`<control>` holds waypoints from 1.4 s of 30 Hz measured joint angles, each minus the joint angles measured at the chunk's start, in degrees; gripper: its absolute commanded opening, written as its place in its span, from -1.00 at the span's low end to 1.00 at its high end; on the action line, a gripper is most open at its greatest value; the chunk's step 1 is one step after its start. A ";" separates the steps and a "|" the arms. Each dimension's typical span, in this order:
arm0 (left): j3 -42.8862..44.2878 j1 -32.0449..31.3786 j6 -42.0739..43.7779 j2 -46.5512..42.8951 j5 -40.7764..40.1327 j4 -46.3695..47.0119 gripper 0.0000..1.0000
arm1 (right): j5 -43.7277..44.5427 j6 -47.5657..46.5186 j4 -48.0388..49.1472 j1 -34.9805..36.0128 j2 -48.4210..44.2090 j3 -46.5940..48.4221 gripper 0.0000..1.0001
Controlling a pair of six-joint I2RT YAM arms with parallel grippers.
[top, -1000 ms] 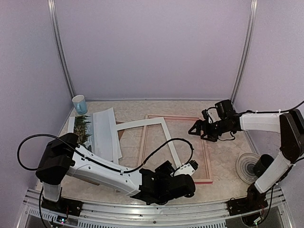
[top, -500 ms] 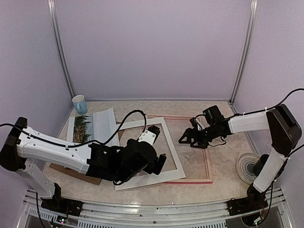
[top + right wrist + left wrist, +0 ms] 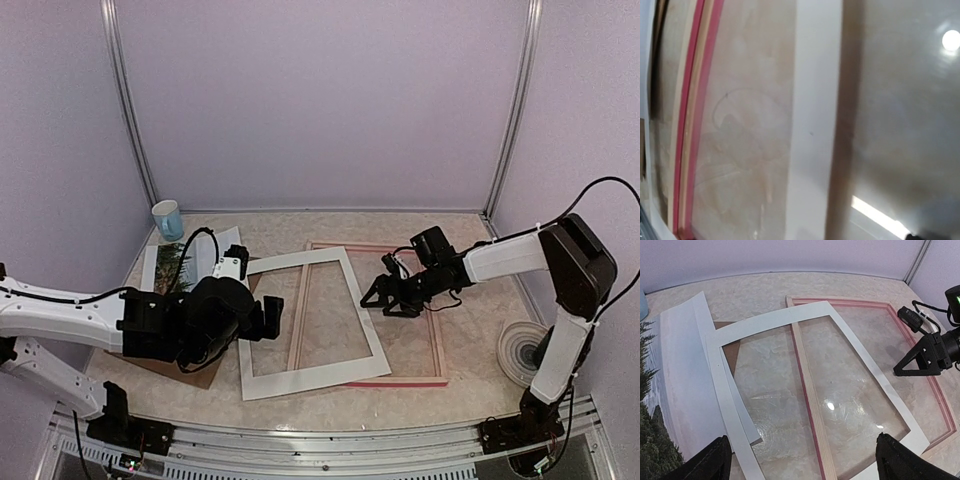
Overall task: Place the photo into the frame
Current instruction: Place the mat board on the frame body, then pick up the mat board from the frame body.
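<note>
Photo's not in yet. The photo point(image 3: 174, 266) lies flat at the far left of the tabletop point(image 3: 470, 375), trees up, well apart from the frame point(image 3: 441, 345). A white sheet point(image 3: 216, 268) sits right against the photo; I can't tell whether that's a separate sheet or the print's own turned-over back.

The frame sits flat in the middle, pink face showing along its rails. The white mat point(image 3: 371, 335) is skewed across it, riding over the frame's left rail, with one corner out over the brown backing board point(image 3: 196, 376).

My left end effector point(image 3: 268, 318) hovers above the mat's near-left side, fingers spread as wide as they go and holding nothing. In the left wrist view both fingertips frame the mat and rail below.

My right end effector point(image 3: 380, 300) is down low inside the frame, just beside the mat's right strip. The wrist view there is filled with that strip and the pink rail. Whether its fingers are parted or pinched I can't tell.

My read: I'm sorting out the mat before the photo goes in. Next, that opening wants clearing or squaring. Then my left side has to reach left and pinch the edge of thin, flat paper. A low, shallow approach looks best, without dragging the sheet beside it.
</note>
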 measured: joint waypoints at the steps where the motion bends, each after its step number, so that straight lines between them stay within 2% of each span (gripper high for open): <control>1: -0.09 0.00 -0.59 0.07 -0.02 -0.42 0.98 | -0.17 0.15 0.26 0.13 0.48 0.33 0.78; 28: -3.89 -0.17 -6.80 3.19 0.02 -1.25 0.98 | -10.54 5.53 6.32 1.22 5.42 1.11 0.72; 33: -4.00 -0.61 -7.13 3.76 -0.04 -1.22 0.98 | -12.90 7.10 9.05 1.22 6.40 1.07 0.59; 40: -4.07 -1.55 -7.58 3.87 -0.31 -1.25 0.98 | -15.89 9.86 13.42 1.22 7.21 -0.07 0.25; 42: -4.09 -1.66 -7.65 3.87 -0.50 -1.25 0.98 | -16.37 10.32 14.25 1.22 7.32 -0.31 0.09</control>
